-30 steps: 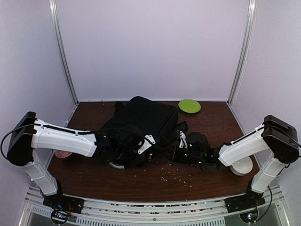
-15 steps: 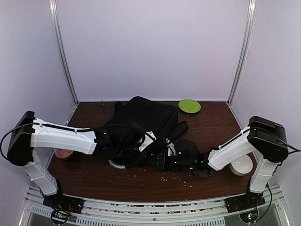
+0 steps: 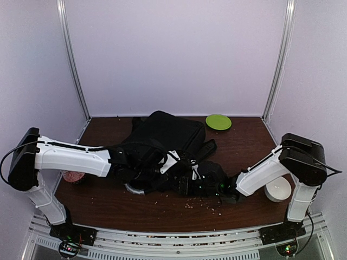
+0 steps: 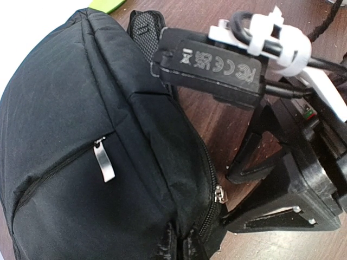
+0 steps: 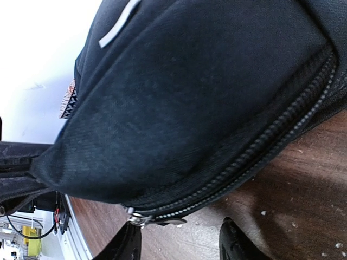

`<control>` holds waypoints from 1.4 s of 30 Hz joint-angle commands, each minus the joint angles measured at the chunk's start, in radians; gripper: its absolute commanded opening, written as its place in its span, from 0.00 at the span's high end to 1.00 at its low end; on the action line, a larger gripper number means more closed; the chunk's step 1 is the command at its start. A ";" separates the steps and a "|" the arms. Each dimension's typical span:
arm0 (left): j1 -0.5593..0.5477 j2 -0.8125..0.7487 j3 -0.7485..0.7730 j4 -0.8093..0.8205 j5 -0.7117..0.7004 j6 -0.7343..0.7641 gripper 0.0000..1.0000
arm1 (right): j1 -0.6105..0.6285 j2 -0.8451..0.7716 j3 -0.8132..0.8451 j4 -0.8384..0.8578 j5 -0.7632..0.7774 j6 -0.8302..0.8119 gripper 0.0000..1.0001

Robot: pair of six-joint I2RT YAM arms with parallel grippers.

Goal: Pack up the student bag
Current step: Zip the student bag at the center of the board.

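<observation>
Pale lilac walls close round a dark brown wooden tabletop. The large, soft black fabric student bag lies slumped at its middle, between the 2 arms.

The left claw is buried against the bag's near side. It is closed, and the bunched cloth at the bottom of its wrist view suggests it pinches a fold of the bag. The right claw stands about half open around nothing, with bare tabletop showing between its 2 black fingertips. It sits low at the bag's near edge, just below the small metal zip pull.

Along the stretch seen from the right wrist, the black zip is closed up to that pull. From above, a silvery curved rim shows at the bag's near left, so I judge that the mouth is not fully closed there. What is already inside cannot be seen.

A round flat green plate lies behind the bag, and a white bowl sits by the right arm. A small reddish patterned object is half hidden under the left arm. Pale crumbs dot the near tabletop.

The packing looks late. Closing the zip seems to be the step in hand, and whether the loose items belong inside cannot be told.
</observation>
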 commanded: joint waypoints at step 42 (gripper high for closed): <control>-0.021 -0.045 0.009 -0.002 0.035 -0.011 1.00 | -0.063 -0.082 -0.079 0.019 0.171 -0.145 1.00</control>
